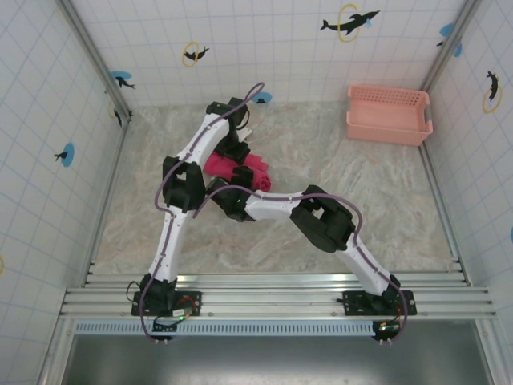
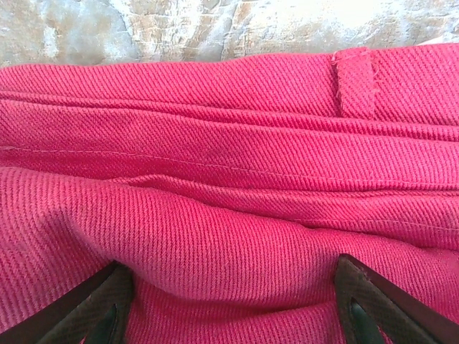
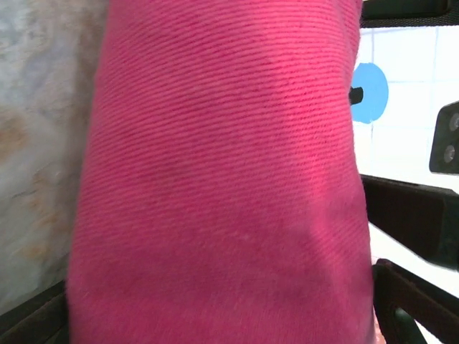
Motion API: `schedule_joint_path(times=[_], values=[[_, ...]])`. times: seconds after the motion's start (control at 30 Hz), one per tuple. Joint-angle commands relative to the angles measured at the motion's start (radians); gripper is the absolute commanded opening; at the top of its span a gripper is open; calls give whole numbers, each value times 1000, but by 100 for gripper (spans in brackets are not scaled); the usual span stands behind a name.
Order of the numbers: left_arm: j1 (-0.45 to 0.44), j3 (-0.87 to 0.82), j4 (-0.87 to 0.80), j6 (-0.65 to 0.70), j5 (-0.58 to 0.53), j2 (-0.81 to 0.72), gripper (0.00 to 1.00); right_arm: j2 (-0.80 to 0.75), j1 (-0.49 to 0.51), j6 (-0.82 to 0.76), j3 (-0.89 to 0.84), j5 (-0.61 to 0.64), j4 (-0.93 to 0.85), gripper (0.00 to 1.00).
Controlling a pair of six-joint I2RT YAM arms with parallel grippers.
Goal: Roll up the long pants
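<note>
A: Where are the long pants [image 1: 238,170] logged?
B: Left of centre on the table [image 1: 345,200], bunched into a short thick roll between the two arms. They are well apart from the pink basket [image 1: 387,114] in the far right corner. From the compact shape, the rolling is judged nearly done.
A: Claws?
B: Left gripper [image 2: 229,304]: jaws spread wide astride the roll, with cloth bulging between the fingertips [image 2: 93,308]. Whether it is squeezed or merely straddled cannot be told. Right gripper [image 3: 222,312]: jaws at full spread, nothing clamped, the roll standing between them.
A: Handling notes?
B: A twill weave is seen, so the cloth is judged soft, limp, fairly thick and light. No stiffness can be counted on, and the layers are expected to spring loose if released. Not slippery, not fragile.
A: Hold point?
B: It is best taken across the whole bundle with all layers pinched together, not by one outer fold. Stitched waistband seams and a belt loop [image 2: 355,82] are seen in the left wrist view. That thicker band should be tucked under so the roll is held shut.
</note>
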Motion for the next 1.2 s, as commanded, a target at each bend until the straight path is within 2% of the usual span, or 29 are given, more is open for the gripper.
schedule_joint_path(times=[0.0,0.07,0.13,0.23,0.4,0.53,0.63,0.67,0.7,0.77,0.9,1.07,1.17], values=[[-3,-59,-140,49,97,126,74,99,-45,30,28,-103,-173,96],[-5,-60,-149,54,92,124,74,100,-63,36,50,-141,-214,83],[-5,-66,-154,63,94,118,74,100,-86,52,76,-185,-261,66],[-2,-78,-160,73,95,102,74,91,-121,78,98,-276,-325,47],[14,-88,-163,78,142,47,75,55,-193,138,126,-538,-446,31],[62,-82,-144,46,156,-36,76,26,-267,228,189,-860,-585,24],[122,-56,-105,-11,166,-115,78,16,-346,331,229,-1121,-643,23],[144,-52,-86,-31,172,-142,92,6,-370,359,225,-1218,-641,23],[168,-49,-65,-42,181,-176,97,-5,-398,409,219,-1286,-626,23],[211,-54,-28,-91,202,-255,97,-27,-451,497,180,-1394,-556,23],[257,-105,40,-131,228,-363,97,-151,-528,619,123,-1433,-443,24],[277,-221,132,-139,108,-484,97,-222,-572,610,152,-1397,-503,25],[321,-259,190,-171,144,-527,97,-274,-594,614,145,-1369,-525,25]])
